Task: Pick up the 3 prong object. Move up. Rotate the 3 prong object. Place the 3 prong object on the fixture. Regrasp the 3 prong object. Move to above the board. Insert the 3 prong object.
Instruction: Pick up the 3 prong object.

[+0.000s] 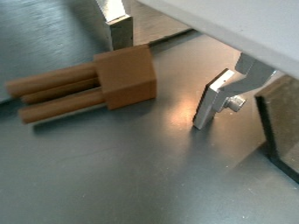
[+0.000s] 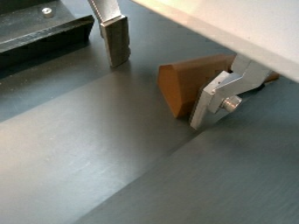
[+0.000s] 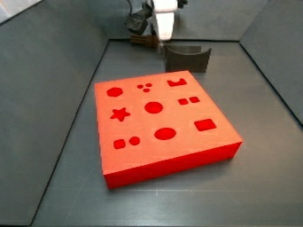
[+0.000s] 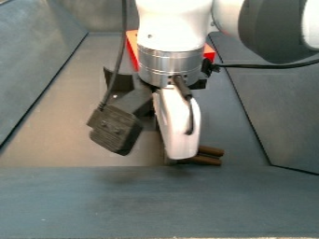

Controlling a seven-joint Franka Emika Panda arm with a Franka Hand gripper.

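Observation:
The 3 prong object [image 1: 122, 77] is a brown wooden block with three round prongs. It lies flat on the grey floor and also shows in a wrist view [image 2: 197, 80]. My gripper [image 1: 163, 80] is down at the floor and open, with one silver finger [image 1: 121, 31] and the other finger [image 1: 216, 101] on either side of the block, not clamped. In a side view the gripper [image 4: 187, 154] hides most of the object [image 4: 210, 157]. The dark fixture [image 3: 187, 58] stands beside the gripper [image 3: 160, 35]. The red board [image 3: 160, 115] lies nearer the middle.
The fixture's dark base [image 2: 35, 39] lies close to one finger. The fixture also shows in a side view [image 4: 118, 126], with the board's red edge [image 4: 131, 42] behind the arm. Grey walls [image 3: 71, 62] enclose the floor.

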